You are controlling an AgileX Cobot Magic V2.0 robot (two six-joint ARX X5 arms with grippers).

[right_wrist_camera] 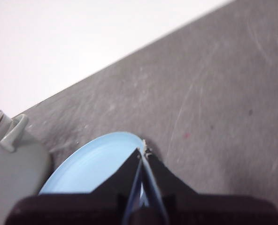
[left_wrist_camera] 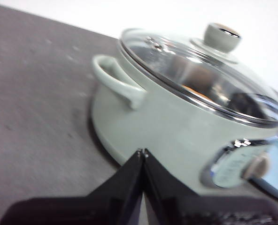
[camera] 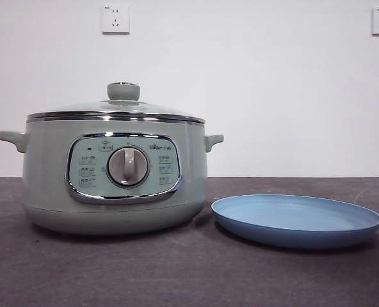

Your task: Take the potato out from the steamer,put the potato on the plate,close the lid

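Note:
The pale-green steamer [camera: 116, 176] stands on the dark table at the left, with the glass lid [camera: 116, 109] closed on it and its green knob [camera: 123, 91] on top. The light-blue plate [camera: 296, 220] lies bare beside it on the right. In the left wrist view the steamer [left_wrist_camera: 167, 126] is close, and through the lid [left_wrist_camera: 200, 75] an orange bit of the potato [left_wrist_camera: 198, 92] shows inside. My left gripper [left_wrist_camera: 142, 152] is shut and empty beside the steamer. My right gripper [right_wrist_camera: 142, 152] is shut and empty beside the plate [right_wrist_camera: 89, 164]. Neither arm shows in the front view.
A white wall with two sockets [camera: 115, 19] stands behind the table. The steamer's side handles [camera: 10, 139] stick out on both sides. Bare grey table surface [right_wrist_camera: 214, 93] lies beyond the plate.

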